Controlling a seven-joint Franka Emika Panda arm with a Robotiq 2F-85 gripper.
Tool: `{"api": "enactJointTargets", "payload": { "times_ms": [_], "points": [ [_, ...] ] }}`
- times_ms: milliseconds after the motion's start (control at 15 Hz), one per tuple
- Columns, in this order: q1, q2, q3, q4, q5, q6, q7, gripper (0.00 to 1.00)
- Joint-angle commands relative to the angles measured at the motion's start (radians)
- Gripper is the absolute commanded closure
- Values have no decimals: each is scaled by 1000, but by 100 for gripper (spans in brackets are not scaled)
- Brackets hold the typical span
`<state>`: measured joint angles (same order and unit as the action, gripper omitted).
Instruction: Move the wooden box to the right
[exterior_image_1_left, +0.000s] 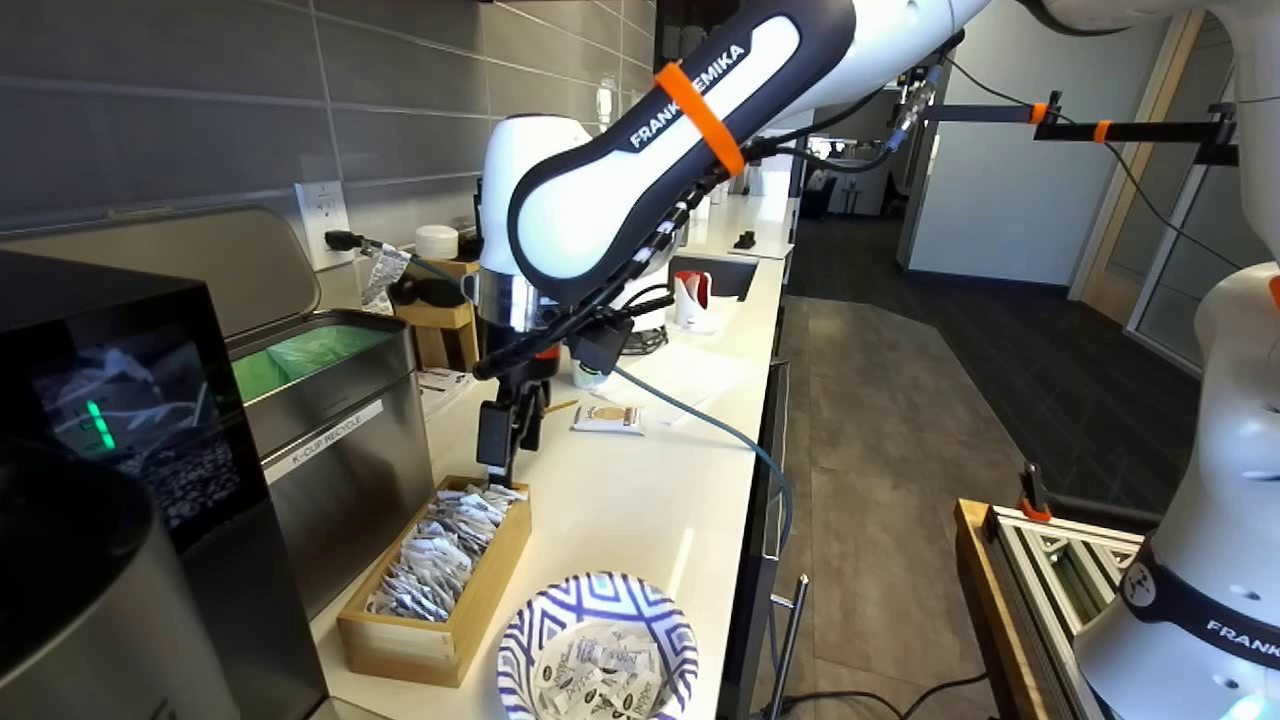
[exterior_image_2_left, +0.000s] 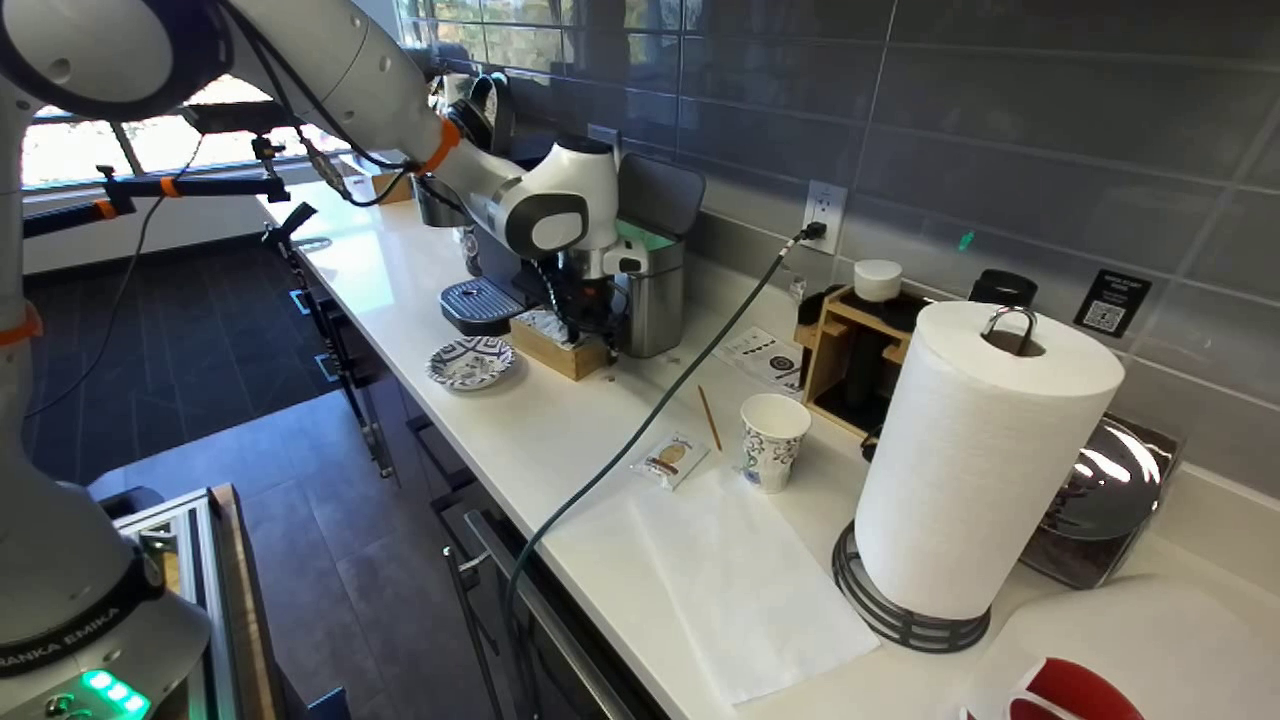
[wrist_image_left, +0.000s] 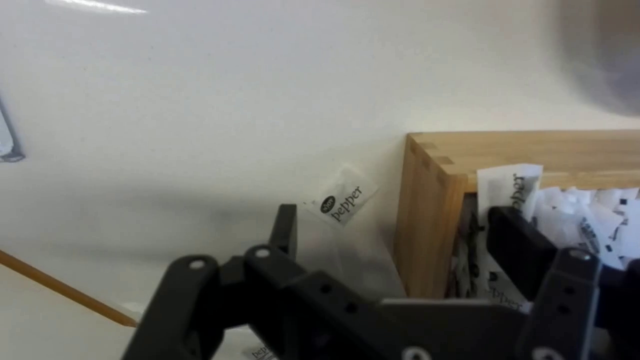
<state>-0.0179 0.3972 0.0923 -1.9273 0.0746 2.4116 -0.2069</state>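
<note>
Box (exterior_image_1_left: 492, 588) on worktop (exterior_image_1_left: 610, 500), left of plate (exterior_image_1_left: 600, 590) in an exterior view. End effector (wrist_image_left: 394, 214) spread wide, apparently gripping nothing, astride the box's far end wall (wrist_image_left: 427, 230). Best: settle squarely, keep packets (exterior_image_1_left: 440, 556) clear, pinch bare wall, slide right gently.
</note>
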Motion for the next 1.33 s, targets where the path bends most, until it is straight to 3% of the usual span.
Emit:
{"api": "enactJointTargets", "payload": {
  "times_ms": [0, 267, 333, 467, 600, 733, 867, 933, 1000, 1267],
  "points": [
    [-5, -13, -4, -25, 9, 18, -5, 2],
    [-2, 7, -8, -3, 1, 8, -7, 16],
    [-1, 12, -6, 4, 0, 2, -10, 37],
    [0, 20, -1, 13, 1, -4, -20, 39],
    [3, 28, 6, 27, 0, -11, -31, 57],
    [7, 36, 13, 42, -2, -17, -42, 64],
    [9, 43, 18, 51, -2, -23, -51, 89],
    [8, 45, 21, 54, -1, -25, -58, 96],
    [7, 46, 23, 56, -1, -28, -63, 100],
    [-1, 14, 29, 44, 18, -55, -72, 97]
  ]
}}
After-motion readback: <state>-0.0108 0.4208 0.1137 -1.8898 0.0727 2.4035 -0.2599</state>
